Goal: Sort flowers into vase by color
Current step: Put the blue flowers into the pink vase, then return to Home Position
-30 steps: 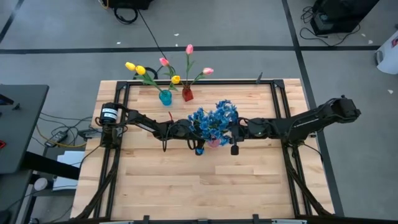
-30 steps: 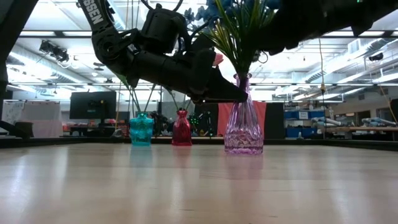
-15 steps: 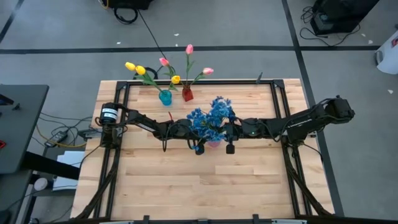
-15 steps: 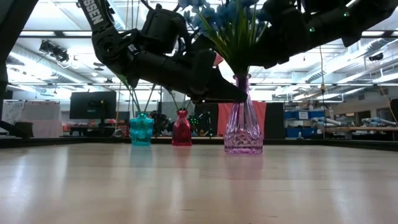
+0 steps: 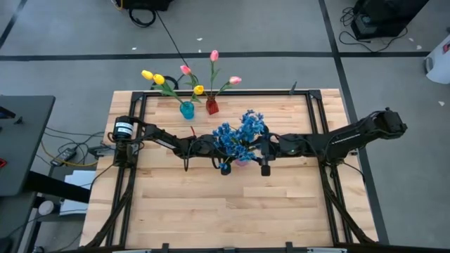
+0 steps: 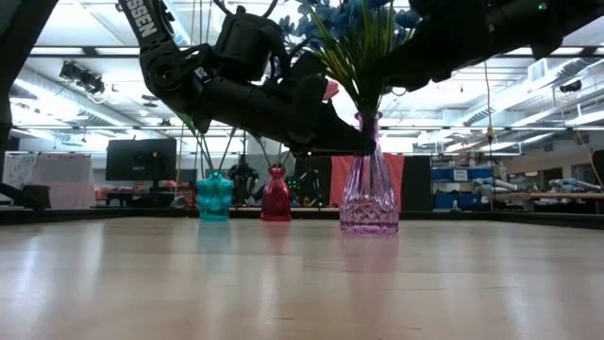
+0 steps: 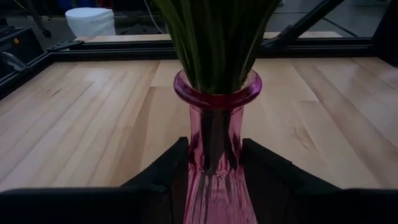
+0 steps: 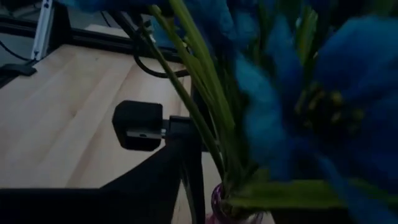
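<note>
Three vases (image 6: 369, 179) on the table (image 5: 211, 211): pink, red, teal.

High view: overhead, facing straight down, taking in the whole tabletop (image 5: 211, 204) and surrounding floor. Low view: at tabletop level, facing level across the boards into the room behind. Left wrist view: very near the pink vase (image 7: 214, 155), facing its neck. Right wrist view: close among the blue flowers (image 8: 323, 112), angled down. All four views share that vase and its bouquet.
</note>
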Robot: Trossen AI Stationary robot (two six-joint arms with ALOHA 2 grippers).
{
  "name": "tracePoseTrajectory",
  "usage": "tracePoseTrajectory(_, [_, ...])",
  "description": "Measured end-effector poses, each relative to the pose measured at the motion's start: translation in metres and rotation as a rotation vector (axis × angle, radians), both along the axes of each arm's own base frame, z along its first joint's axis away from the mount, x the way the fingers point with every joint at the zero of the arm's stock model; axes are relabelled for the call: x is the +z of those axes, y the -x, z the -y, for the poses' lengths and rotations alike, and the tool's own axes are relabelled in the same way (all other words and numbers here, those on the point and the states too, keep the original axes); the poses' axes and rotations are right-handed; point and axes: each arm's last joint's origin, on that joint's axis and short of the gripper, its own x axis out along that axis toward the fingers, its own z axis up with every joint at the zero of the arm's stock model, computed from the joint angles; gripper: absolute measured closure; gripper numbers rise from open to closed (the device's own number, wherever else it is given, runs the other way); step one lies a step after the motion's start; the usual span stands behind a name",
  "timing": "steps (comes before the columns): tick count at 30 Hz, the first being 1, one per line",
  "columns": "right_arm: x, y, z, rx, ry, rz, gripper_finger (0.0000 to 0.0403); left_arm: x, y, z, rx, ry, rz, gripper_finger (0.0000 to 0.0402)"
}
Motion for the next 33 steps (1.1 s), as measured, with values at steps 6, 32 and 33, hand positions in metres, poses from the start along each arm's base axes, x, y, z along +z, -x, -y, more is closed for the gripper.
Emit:
tracePoseTrajectory(6, [0.009, 0.016, 0.001, -0.024, -0.008, -0.049, 0.0164, 0.000, 0.000, 0.000, 0.004, 0.000, 0.001, 0.0264])
tracePoseTrajectory(32, [0.007, 0.092, 0.013, -0.138, -0.128, 0.123, 0.0160, 0.001, 0.000, -0.001, 0.035, -0.024, -0.002, 0.0199])
tracePoseTrajectory(33, [0.007, 0.093, 0.013, -0.140, -0.129, 0.126, 0.0160, 0.001, 0.001, -0.001, 0.034, -0.027, -0.009, 0.0189])
